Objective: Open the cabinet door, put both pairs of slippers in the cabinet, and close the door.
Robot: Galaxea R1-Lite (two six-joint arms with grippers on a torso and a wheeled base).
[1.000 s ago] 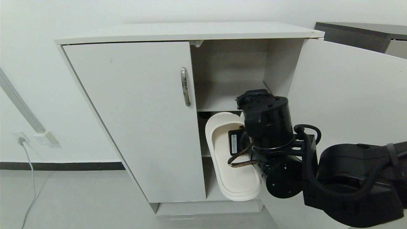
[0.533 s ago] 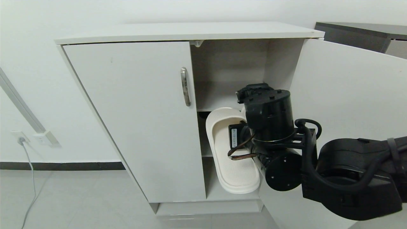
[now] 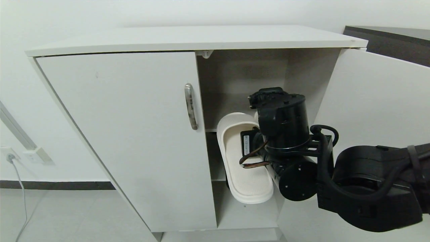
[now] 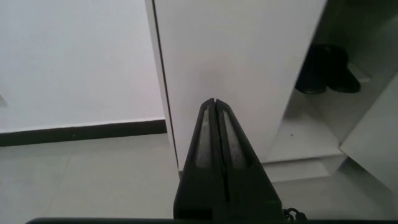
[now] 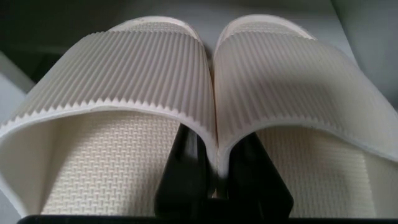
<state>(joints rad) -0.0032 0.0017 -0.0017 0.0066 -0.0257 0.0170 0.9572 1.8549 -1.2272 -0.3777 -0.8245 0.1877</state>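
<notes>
Indoors, a white cabinet (image 3: 188,35) stands against a plain white wall (image 3: 20,84) on a pale grey floor (image 3: 50,215), with a dark skirting strip (image 3: 50,185) along the wall's foot. A socket (image 3: 10,156) with a grey cable (image 3: 22,208) sits low on the left, and a dark-topped unit (image 3: 396,40) shows behind the cabinet's right corner. The left door (image 3: 124,134) is closed, its metal handle (image 3: 190,106) upright near the inner edge; the right door (image 3: 376,101) stands swung wide. The right gripper (image 5: 217,180) is clamped on the touching inner sides of the white slippers (image 3: 247,178), which hang toe-up, side by side, in the open half, their toes level with the middle shelf (image 3: 215,117). The left gripper (image 4: 214,109) has its fingers pressed together with nothing between them, low before the closed door; beyond it a pair of black slippers (image 4: 326,71) rests on a lower shelf. Since a second ago the whole head view has shifted, so the camera has moved and the cabinet looms larger. The right arm has lifted the white slippers slightly, so their toes now overlap the shelf's front edge instead of sitting just beneath it.
</notes>
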